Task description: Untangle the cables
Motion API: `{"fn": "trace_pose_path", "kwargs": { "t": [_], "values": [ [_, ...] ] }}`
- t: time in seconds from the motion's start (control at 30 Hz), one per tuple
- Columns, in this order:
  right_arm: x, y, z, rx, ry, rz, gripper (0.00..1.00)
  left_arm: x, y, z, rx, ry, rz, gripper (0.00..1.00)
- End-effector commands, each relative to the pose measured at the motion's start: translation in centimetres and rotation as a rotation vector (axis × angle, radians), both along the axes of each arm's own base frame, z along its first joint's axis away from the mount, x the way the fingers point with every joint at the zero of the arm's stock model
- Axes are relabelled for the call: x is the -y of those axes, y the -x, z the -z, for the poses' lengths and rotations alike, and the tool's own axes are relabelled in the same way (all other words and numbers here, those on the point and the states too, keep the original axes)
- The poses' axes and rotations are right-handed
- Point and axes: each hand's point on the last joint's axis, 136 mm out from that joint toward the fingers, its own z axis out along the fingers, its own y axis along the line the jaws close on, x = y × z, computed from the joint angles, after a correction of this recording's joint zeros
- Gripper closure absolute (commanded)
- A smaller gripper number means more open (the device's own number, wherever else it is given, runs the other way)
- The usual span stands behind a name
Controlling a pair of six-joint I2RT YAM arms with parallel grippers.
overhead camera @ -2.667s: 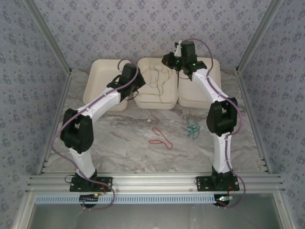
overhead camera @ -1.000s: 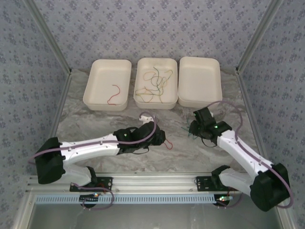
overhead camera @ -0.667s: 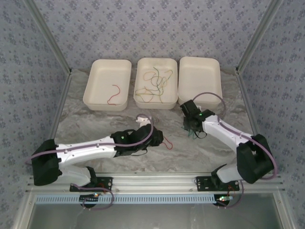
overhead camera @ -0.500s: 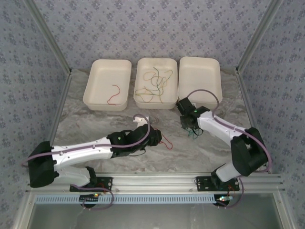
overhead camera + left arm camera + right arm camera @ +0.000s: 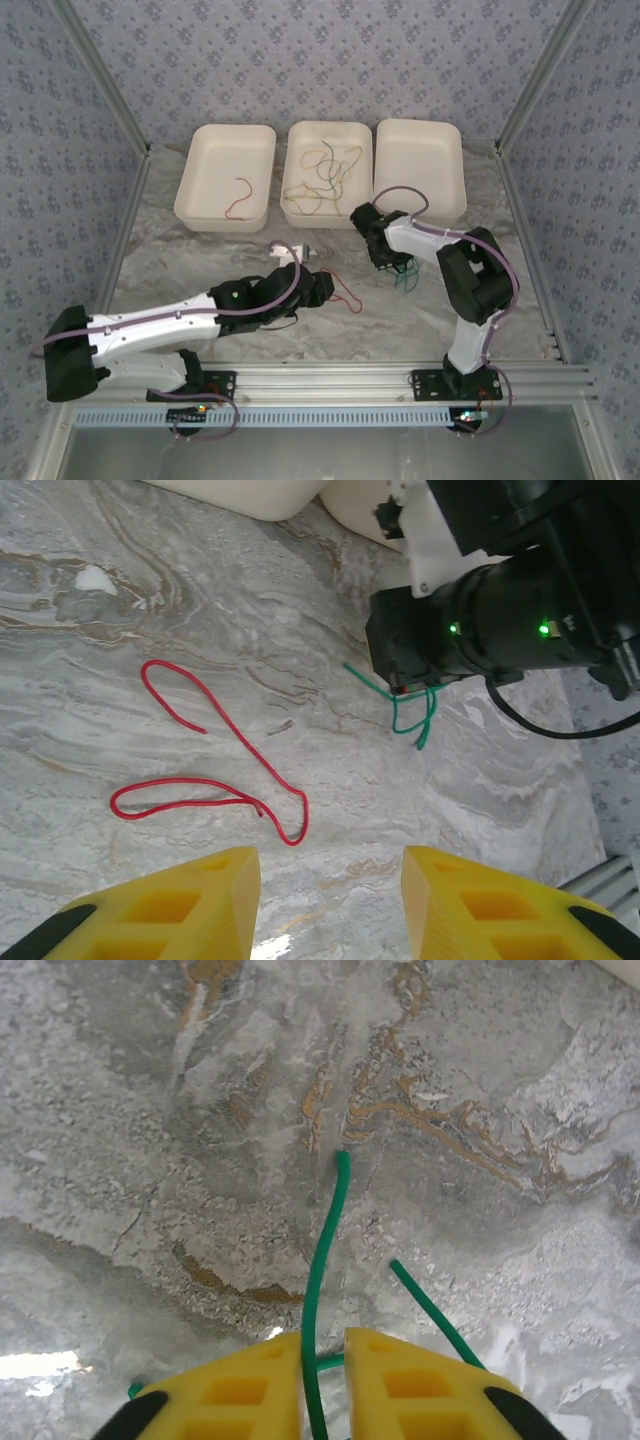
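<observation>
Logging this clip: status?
Left gripper open near red cable. Right gripper closing on green cable. Tangled cables in middle tray. Grippers near each other.

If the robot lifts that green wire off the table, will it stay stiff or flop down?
Probably flop: the green wire is string-thin and lies in loose bends on the table. It is likely very light, too. Being so thin, it might slip out of the right gripper, whose fingers straddle it.

Marble table (image 5: pixel 200 260) — trays (image 5: pixel 225 222), red cable (image 5: pixel 180 781), green cable (image 5: pixel 318 1255)
</observation>
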Motion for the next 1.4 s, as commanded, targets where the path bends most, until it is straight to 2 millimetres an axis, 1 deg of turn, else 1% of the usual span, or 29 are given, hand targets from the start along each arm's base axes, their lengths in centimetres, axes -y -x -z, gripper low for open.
{"fn": "trace_pose_path", "kwargs": {
  "t": [0.0,0.07,0.13,0.23,0.3,0.37,0.43,0.5,0.57,0.6,0.63,0.7,0.8,0.83,0.93,1.03,1.17,1.23,1.27,1.33,1.37],
  "values": [
    [0.2,-0.6,-0.9,0.034,0.034,0.003,0.92,1.2,0.8,-0.8,0.015,0.056,0.055,0.57],
    [0.2,-0.7,-1.6,0.061,0.028,0.010,1.00,1.7,1.1,-0.7,0.020,0.057,0.073,0.57],
    [0.1,-0.8,-3.2,0.107,0.004,0.018,1.00,2.0,1.3,-0.4,0.017,0.052,0.082,0.57],
    [-0.6,-0.6,-7.3,0.212,-0.111,0.040,1.00,2.3,1.4,0.5,0.009,0.052,0.080,0.55],
    [-1.4,-0.3,-10.7,0.286,-0.236,0.043,1.00,2.1,1.4,1.1,-0.002,0.066,0.061,0.52],
    [-2.2,0.1,-13.4,0.332,-0.350,0.030,1.00,1.8,1.2,1.3,-0.006,0.082,0.036,0.48],
    [-3.1,0.5,-16.4,0.378,-0.487,0.000,1.00,1.4,1.0,1.2,-0.004,0.099,0.013,0.45],
    [-3.9,0.8,-18.6,0.402,-0.619,-0.029,1.00,1.2,0.8,1.0,-0.013,0.130,-0.003,0.41],
    [-4.3,1.4,-20.3,0.409,-0.731,-0.039,1.00,1.4,0.6,0.7,-0.023,0.194,0.002,0.40],
    [-4.2,1.6,-21.1,0.412,-0.778,-0.025,1.00,1.7,0.7,0.2,-0.019,0.224,0.015,0.40],
    [-4.1,1.8,-21.7,0.410,-0.821,-0.018,1.00,2.1,0.8,-0.2,-0.009,0.236,0.037,0.40],
    [-4.2,1.9,-23.6,0.444,-0.911,-0.026,1.00,3.0,1.1,-0.5,-0.005,0.221,0.086,0.41],
    [-4.2,2.1,-25.3,0.460,-1.020,-0.001,1.00,4.6,1.6,0.1,-0.004,0.223,0.155,0.46],
    [-4.2,2.1,-25.8,0.466,-1.046,0.014,1.00,4.7,1.6,0.4,-0.001,0.229,0.158,0.46],
    [-4.0,2.2,-27.0,0.462,-1.110,0.045,1.00,4.3,1.2,0.5,0.033,0.241,0.147,0.46],
    [-4.2,2.1,-27.7,0.461,-1.149,0.052,1.00,4.0,0.8,-0.3,0.052,0.262,0.140,0.45],
    [-4.7,2.2,-28.1,0.448,-1.185,0.048,1.00,4.3,0.2,-0.9,0.039,0.315,0.113,0.43],
    [-4.9,2.3,-28.1,0.441,-1.193,0.048,1.00,4.3,-0.4,-0.9,0.014,0.360,0.070,0.35],
    [-4.9,2.4,-28.0,0.436,-1.197,0.049,1.00,4.3,-0.6,-1.0,0.007,0.392,0.055,0.32],
    [-5.1,2.4,-27.9,0.430,-1.209,0.052,1.00,5.2,-0.7,-2.4,0.027,0.463,0.082,0.33],
    [-5.2,2.5,-27.9,0.425,-1.217,0.053,1.00,5.6,-0.7,-2.9,0.043,0.456,0.103,0.34]
  ]
}}
